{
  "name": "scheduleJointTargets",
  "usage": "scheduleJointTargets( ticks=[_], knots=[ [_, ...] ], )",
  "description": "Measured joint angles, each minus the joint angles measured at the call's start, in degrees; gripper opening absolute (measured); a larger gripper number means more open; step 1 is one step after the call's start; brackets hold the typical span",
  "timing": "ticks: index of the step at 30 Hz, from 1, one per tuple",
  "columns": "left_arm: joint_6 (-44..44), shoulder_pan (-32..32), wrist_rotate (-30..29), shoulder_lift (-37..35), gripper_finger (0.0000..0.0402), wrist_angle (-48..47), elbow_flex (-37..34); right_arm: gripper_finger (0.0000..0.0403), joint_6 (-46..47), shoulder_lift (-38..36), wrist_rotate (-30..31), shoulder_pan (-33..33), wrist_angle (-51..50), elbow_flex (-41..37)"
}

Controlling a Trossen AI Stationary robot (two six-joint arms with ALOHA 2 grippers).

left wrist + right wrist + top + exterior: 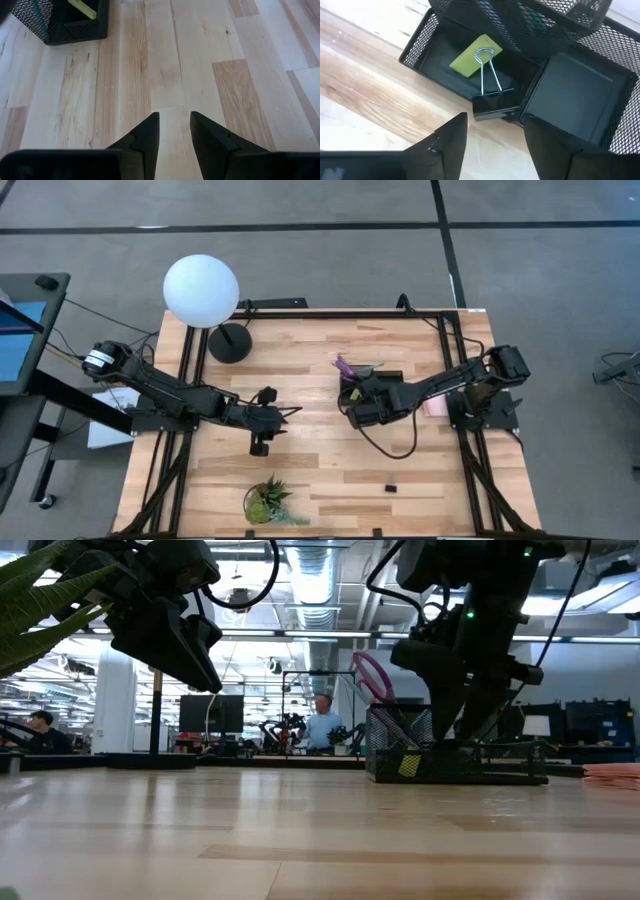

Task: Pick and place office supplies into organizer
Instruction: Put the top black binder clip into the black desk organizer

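Note:
The black mesh organizer [368, 383] stands right of the table's middle. Purple scissor handles [345, 367] stick up out of its tall compartment. In its low tray [435, 55] lie a yellow-green piece [474, 58] and a black binder clip [492, 106] with silver wire handles, the clip's body against the tray's wall. My right gripper [495, 119] hangs open just above that clip, pointing steeply down, touching nothing. My left gripper [174, 116] is open over bare wood left of the organizer [65, 20]. A pink sticky-note pad [435, 408] lies flat beside the right arm.
A lamp with a white globe [201, 290] and round black base [230, 342] stands at the far left. A small green plant [270, 502] sits at the near edge. A tiny black clip [390, 488] lies on the wood near the front. Bare wood lies between the arms.

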Motion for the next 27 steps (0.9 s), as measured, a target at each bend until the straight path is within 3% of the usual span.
scheduleJointTargets(
  ticks=[7, 18, 27],
  knots=[
    [0.0, 0.0, 0.0, 0.0, 0.0105, 0.0, 0.0, 0.0127, -0.7, 0.1, 3.9, 1.7, -3.6, 2.3],
    [0.0, 0.0, 0.6, 0.0, 0.0105, -0.1, 0.0, 0.0008, -0.8, 0.1, -1.0, 4.1, -3.2, 5.1],
    [0.0, 0.0, 0.6, 0.0, 0.0105, -0.1, 0.0, 0.0002, 3.1, 1.8, -0.3, 4.5, -1.3, 3.9]
  ],
)
